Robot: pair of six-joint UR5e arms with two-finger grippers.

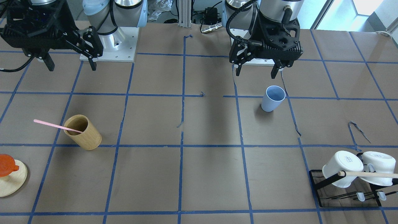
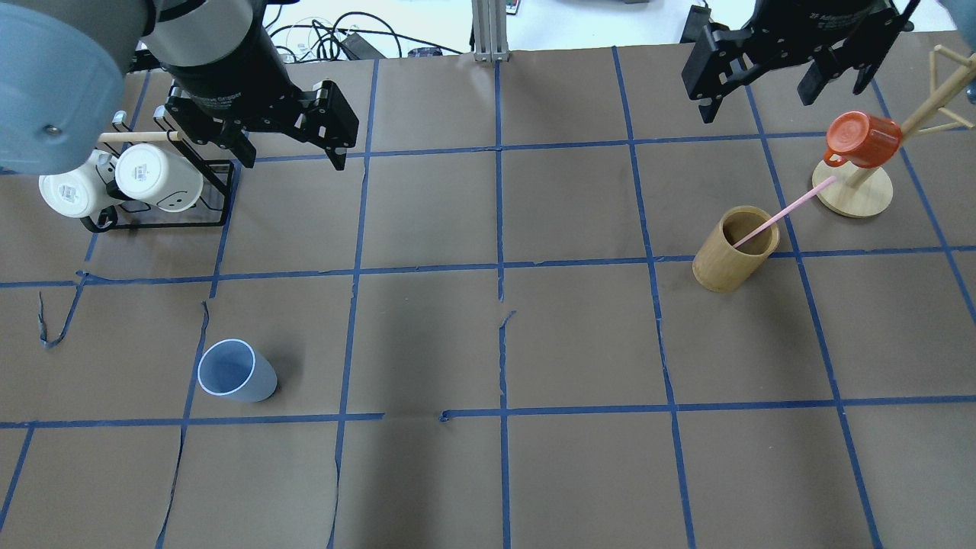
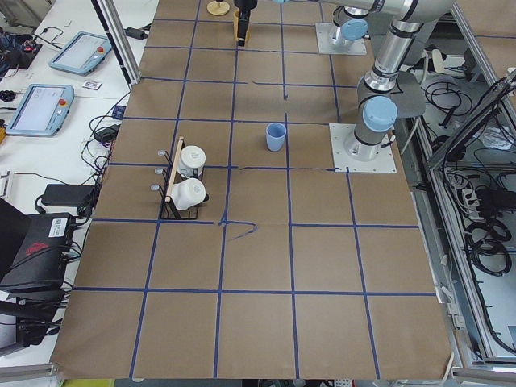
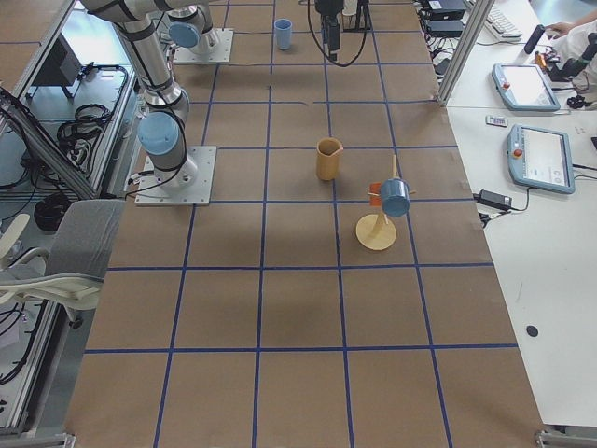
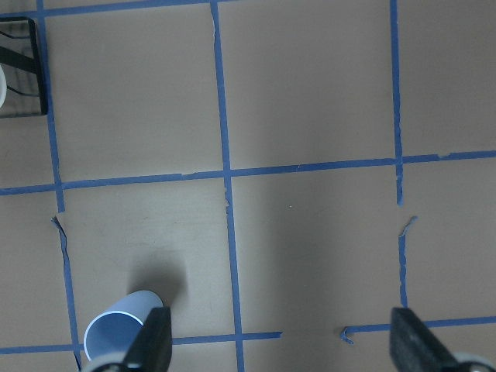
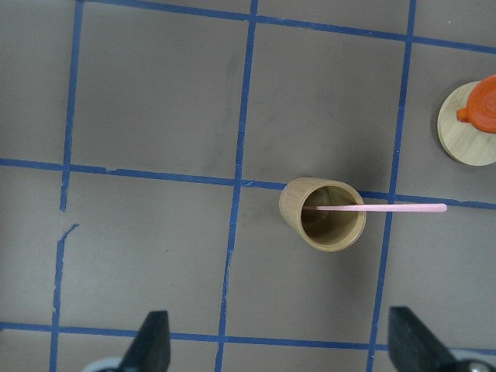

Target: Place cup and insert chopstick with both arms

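The pale blue cup (image 1: pixel 273 99) stands upright on the table on my left side; it also shows in the overhead view (image 2: pixel 235 371) and at the bottom left of the left wrist view (image 5: pixel 116 335). My left gripper (image 1: pixel 256 74) is open and empty, high above the table, with the cup far below. The pink chopstick (image 2: pixel 785 207) leans in a tan wooden cylinder (image 2: pixel 732 252) on my right side. My right gripper (image 2: pixel 755 107) is open and empty, high above; the right wrist view looks down on the cylinder (image 6: pixel 322 215) and the chopstick (image 6: pixel 387 208).
A black rack with two white mugs (image 2: pixel 156 177) and a beige wooden rod (image 1: pixel 370 174) stands at the far left. A wooden mug tree (image 2: pixel 858 198) with an orange mug (image 2: pixel 862 141) stands right of the cylinder. Blue tape lines grid the brown table.
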